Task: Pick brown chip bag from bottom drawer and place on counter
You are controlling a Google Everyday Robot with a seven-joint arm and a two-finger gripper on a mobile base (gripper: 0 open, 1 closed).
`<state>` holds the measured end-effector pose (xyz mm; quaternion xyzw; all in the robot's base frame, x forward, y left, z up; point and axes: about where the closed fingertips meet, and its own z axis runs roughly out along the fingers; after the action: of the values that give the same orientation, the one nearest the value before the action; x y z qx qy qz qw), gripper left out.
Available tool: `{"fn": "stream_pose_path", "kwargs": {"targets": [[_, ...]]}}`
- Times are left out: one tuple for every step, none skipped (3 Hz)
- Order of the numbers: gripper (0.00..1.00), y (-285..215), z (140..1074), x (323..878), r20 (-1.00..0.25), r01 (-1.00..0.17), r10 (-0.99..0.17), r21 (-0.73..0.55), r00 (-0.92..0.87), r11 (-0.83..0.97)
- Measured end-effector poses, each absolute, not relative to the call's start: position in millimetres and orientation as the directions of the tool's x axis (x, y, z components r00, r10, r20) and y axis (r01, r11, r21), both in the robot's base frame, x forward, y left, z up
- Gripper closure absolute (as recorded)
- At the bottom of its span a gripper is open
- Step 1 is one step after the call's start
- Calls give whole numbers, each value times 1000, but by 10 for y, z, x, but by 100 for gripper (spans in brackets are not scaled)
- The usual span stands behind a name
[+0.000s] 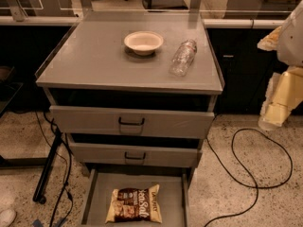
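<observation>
The gripper [277, 100], wrapped in yellowish covering, hangs at the far right edge, beside the cabinet and clear of it; I cannot tell whether it is open or closed. Well below it and to its left, the bottom drawer [137, 182] stands pulled out. The brown chip bag [134, 205] lies flat on the drawer floor, its long axis running side to side, slightly skewed. Above and left of the gripper, the worktop [87, 56] carries a bowl [143, 42] and a bottle [183, 56] lying on its side.
</observation>
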<state>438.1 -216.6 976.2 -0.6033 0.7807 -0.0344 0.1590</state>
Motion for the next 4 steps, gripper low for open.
{"fn": "stream_pose_path", "kwargs": {"targets": [[0, -2166, 9762, 4381, -207, -931, -953, -246, -221, 270], [0, -2112, 9648, 4321, -205, -933, -953, -236, -225, 271], [0, -1973, 9372, 4151, -214, -938, -952, -221, -219, 265], [0, -1795, 8929, 4004, -219, -956, -954, -166, -203, 242]]}}
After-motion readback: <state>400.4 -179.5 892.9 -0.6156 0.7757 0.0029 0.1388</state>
